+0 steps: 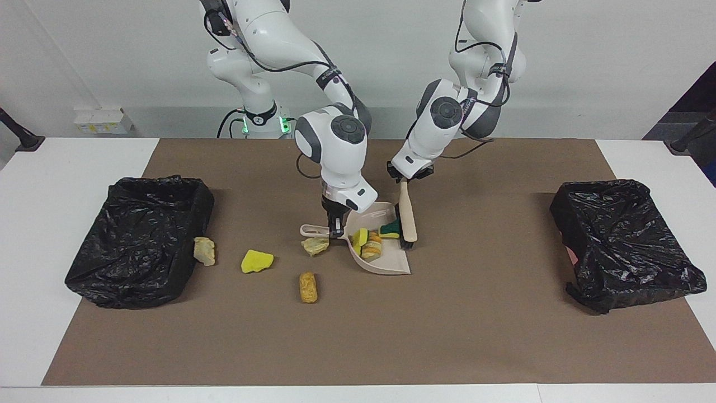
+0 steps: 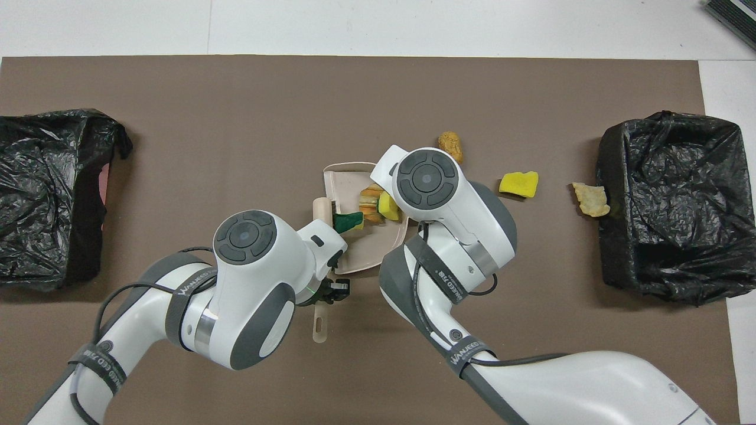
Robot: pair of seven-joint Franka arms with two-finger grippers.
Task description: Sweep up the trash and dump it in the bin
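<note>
My right gripper [image 1: 335, 227] is shut on the handle of the beige dustpan [image 1: 391, 264], which rests on the mat mid-table. In the pan lie three trash scraps: a yellow sponge chunk [image 1: 361, 237], an orange-streaked lump [image 1: 372, 247] and a green-topped sponge [image 1: 390, 229]. My left gripper [image 1: 404, 180] is shut on the brush [image 1: 408, 215], whose black bristles stand at the pan's edge beside the green-topped sponge [image 2: 348, 220]. Loose on the mat toward the right arm's end are a tan lump [image 1: 315, 245], a yellow chunk [image 1: 257, 261], an orange lump [image 1: 307, 287] and another tan lump [image 1: 204, 250].
A black bag-lined bin [image 1: 140, 240] stands at the right arm's end of the brown mat, with one tan lump against its side. A second black bin [image 1: 621, 240] stands at the left arm's end. Both arms crowd over the dustpan in the overhead view.
</note>
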